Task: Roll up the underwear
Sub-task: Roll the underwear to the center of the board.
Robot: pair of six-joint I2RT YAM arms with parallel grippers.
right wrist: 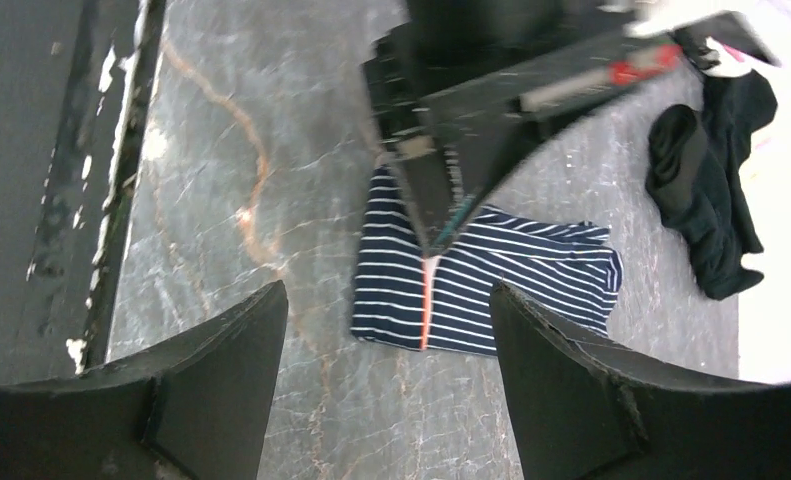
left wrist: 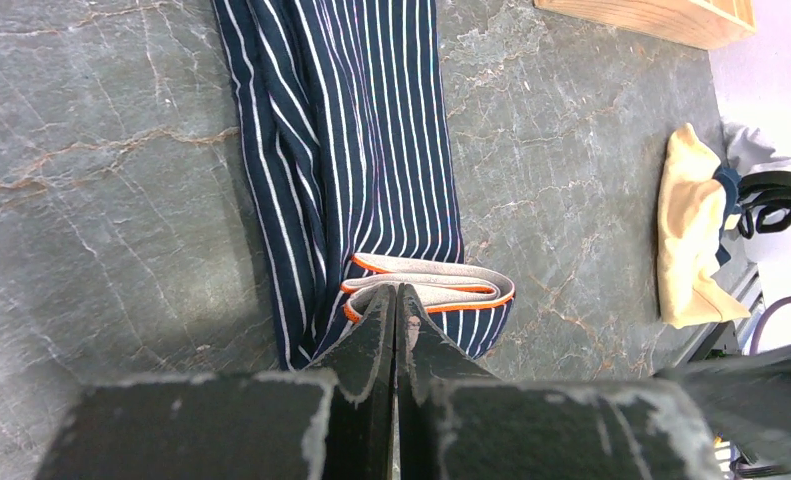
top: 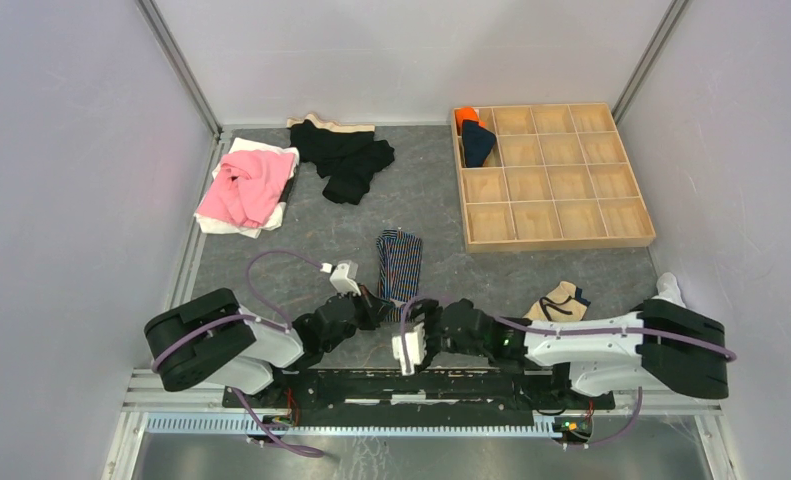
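Even bright light; blurred wrist-view edges

Left arm [top: 221, 345] and right arm [top: 611, 345], black joint housings, pale grey shells, purple cables [top: 283, 253], scuffed black wedge-shaped jaws

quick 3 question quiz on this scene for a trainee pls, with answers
1. True or false: the right gripper is open.
2. Where does the left gripper, fingers closed, meet the striped briefs? A) waistband end B) middle C) far end
3. Fill in: the cloth in the wooden tray sits at its far ____ corner.
Key: 1 true; 2 A; 3 left.
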